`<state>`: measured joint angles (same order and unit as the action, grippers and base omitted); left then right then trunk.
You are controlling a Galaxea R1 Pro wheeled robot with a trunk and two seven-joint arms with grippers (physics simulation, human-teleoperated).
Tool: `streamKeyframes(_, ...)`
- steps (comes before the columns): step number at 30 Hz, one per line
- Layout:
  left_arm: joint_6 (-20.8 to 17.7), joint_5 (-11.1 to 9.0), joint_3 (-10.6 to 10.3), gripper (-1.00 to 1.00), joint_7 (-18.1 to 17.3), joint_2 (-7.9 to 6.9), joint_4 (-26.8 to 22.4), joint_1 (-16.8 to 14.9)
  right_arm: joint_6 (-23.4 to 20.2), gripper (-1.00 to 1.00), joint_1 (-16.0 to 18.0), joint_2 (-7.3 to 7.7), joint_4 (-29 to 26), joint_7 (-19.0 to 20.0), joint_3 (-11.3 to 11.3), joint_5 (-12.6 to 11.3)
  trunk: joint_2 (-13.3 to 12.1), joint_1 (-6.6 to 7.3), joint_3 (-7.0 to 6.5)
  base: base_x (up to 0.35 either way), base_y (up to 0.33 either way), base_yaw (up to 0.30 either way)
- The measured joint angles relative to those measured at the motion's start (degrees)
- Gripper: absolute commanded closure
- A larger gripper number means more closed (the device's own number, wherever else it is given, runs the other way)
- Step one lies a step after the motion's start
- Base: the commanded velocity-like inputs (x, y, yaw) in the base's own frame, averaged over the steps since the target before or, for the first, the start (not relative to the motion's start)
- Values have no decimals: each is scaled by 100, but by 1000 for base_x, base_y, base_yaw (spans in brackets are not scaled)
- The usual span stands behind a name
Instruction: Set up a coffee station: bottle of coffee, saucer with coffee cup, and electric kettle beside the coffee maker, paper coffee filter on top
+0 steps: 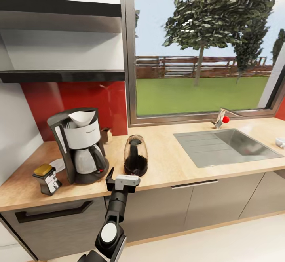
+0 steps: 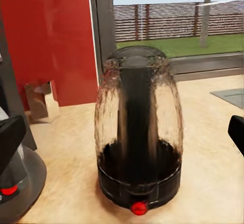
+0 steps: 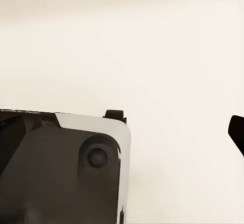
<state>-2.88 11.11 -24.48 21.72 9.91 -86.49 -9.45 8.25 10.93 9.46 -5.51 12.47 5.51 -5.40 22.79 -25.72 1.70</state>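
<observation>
The black coffee maker [image 1: 81, 149] stands on the wooden countertop [image 1: 170, 163] at the left, with the white paper coffee filter [image 1: 83, 118] in its top. In front of it to the left sits the bottle of coffee [image 1: 47, 179]. The white saucer [image 1: 58, 164] peeks out behind them. To the right of the coffee maker stands the dark glass electric kettle [image 1: 135, 156] [image 2: 138, 142]. My left gripper [image 1: 118, 179] [image 2: 123, 132] is open just in front of the kettle, not touching it. My right gripper [image 3: 124, 132] hangs open over a pale surface. The black kitchen shelf [image 1: 63, 75] is bare.
A steel sink [image 1: 227, 145] with a faucet [image 1: 221, 118] fills the counter's right half. A small white object [image 1: 280, 141], cut off at the far right edge, cannot be identified. A small brownish item [image 1: 106, 135] [image 2: 40, 102] stands against the red backsplash.
</observation>
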Motion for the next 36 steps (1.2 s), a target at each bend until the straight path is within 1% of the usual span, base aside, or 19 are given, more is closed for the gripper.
streamKeyframes(4,36,1,-43,-100,-2,-5,2,1,0,-100,0,0,0,0,0,1,0,-2,0,81,-35,0)
streamKeyframes(14,39,1,-54,-100,-2,-6,10,1,0,-100,0,0,0,1,0,1,0,-2,0,15,-4,0)
streamKeyframes(17,27,-11,-46,-100,0,-6,26,1,0,-100,0,0,0,1,0,0,0,0,0,202,0,0)
streamKeyframes(22,49,-22,-14,-100,6,-18,92,4,0,-100,0,0,0,0,0,1,-1,-1,0,213,0,0)
streamKeyframes(33,68,-25,-5,-100,42,-49,351,1,0,-100,0,0,0,1,0,4,0,-2,0,24,0,0)
streamKeyframes(36,66,-25,-5,-100,48,-50,382,1,0,-100,0,0,0,1,0,2,0,-1,0,143,0,0)
